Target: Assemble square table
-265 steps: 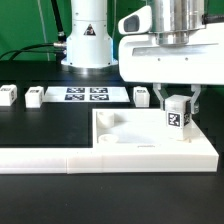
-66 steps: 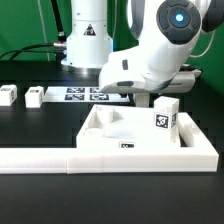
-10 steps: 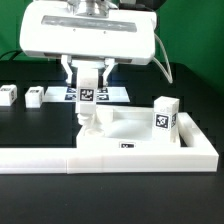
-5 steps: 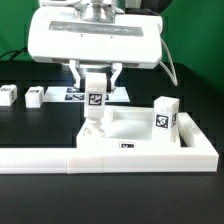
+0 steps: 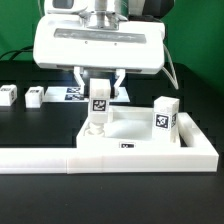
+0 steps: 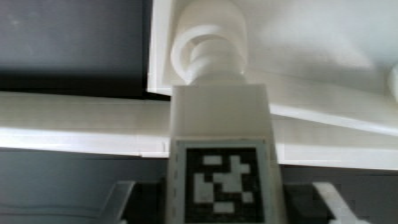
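Four legs (image 5: 100, 100), one tabletop (image 5: 150, 143)

White, wide boxy gripper (image 5: 100, 88) housing with rounded corners, grey ribbed metal flange (image 5: 100, 10) on top. Short grey fingers (image 5: 82, 78) underneath. Thin white cable (image 5: 171, 60) curving down on the exterior view's right.

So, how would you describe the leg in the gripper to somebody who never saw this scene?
Find the large white tabletop at the front. Over its near corner on the exterior view's left hangs the gripper, shut on a white leg with a black-and-white tag. The other standing leg and the two loose legs have nothing gripping them.
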`<state>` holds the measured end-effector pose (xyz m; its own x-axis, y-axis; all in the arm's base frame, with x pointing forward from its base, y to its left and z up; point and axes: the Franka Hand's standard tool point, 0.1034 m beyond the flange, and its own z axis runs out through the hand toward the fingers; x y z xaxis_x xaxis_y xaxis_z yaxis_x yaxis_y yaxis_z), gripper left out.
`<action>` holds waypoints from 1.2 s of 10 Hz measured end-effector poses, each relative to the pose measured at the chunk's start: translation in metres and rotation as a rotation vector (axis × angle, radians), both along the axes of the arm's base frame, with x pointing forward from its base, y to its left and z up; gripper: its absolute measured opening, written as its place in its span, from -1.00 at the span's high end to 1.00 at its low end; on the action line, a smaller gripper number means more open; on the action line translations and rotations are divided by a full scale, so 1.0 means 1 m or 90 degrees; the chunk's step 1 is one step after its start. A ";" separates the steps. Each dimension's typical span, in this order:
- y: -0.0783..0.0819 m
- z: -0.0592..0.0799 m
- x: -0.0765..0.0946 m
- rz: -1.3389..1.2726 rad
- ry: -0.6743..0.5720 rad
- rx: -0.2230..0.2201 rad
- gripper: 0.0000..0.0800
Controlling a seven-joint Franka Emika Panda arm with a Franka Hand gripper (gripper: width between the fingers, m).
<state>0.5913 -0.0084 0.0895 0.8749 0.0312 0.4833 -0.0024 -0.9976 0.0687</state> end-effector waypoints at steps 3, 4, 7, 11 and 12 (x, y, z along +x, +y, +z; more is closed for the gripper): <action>-0.001 -0.003 0.000 0.000 -0.001 -0.002 0.27; -0.002 -0.005 -0.001 0.000 -0.003 -0.004 0.27; -0.002 -0.011 -0.001 0.000 -0.004 -0.007 0.27; -0.004 -0.013 0.001 0.001 -0.033 -0.016 0.27; -0.003 -0.014 0.000 0.002 -0.046 -0.019 0.27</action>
<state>0.5916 -0.0119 0.0756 0.8381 0.0491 0.5434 -0.0059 -0.9951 0.0990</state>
